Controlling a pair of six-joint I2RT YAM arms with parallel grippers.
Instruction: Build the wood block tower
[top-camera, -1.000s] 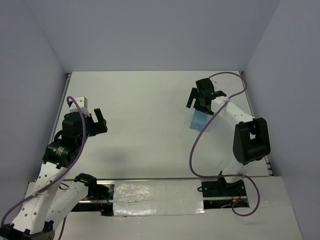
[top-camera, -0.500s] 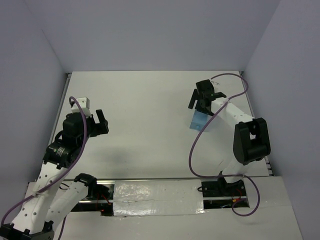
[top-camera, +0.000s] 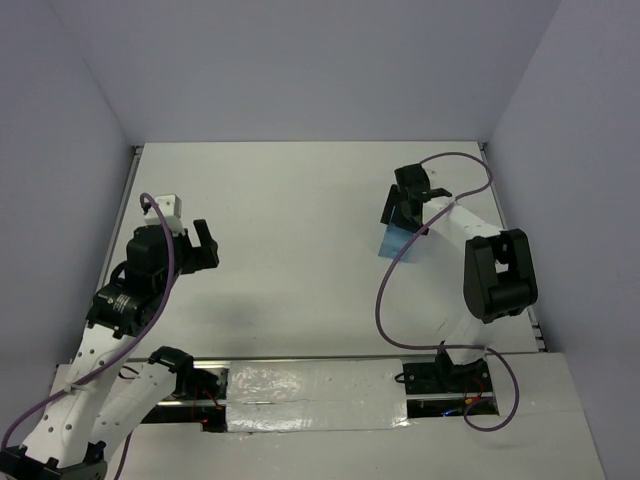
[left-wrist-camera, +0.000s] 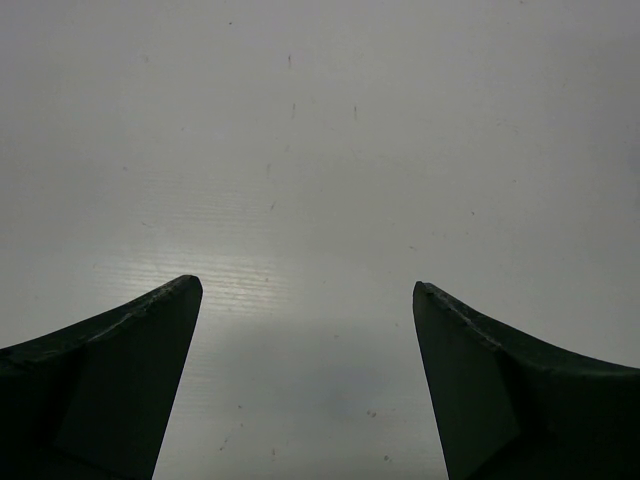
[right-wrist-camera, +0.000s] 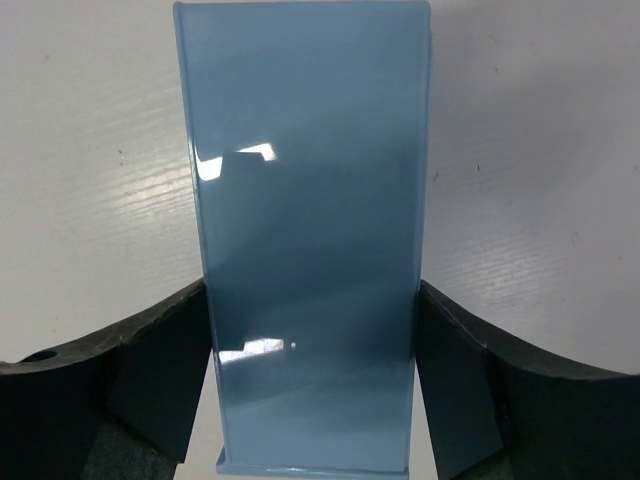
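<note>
No wood blocks or wood block tower show in any view. A light blue rectangular plastic box (right-wrist-camera: 310, 150) lies on the white table (top-camera: 300, 220) at the right. My right gripper (right-wrist-camera: 312, 290) straddles its far end, with both dark fingers pressed against its long sides. From above, the right gripper (top-camera: 405, 212) sits over the far end of the box (top-camera: 395, 243). My left gripper (top-camera: 200, 245) hovers over bare table at the left. In its wrist view the left gripper (left-wrist-camera: 308, 285) stands wide open with nothing between the fingers.
Grey walls enclose the table at the back and on both sides. A purple cable (top-camera: 385, 300) loops from the right arm down to its base. The arm bases stand on the foil-taped near edge (top-camera: 320, 385).
The right gripper has settled slightly nearer over the blue box and its fingers have come in against the box's sides. The left arm has barely moved.
</note>
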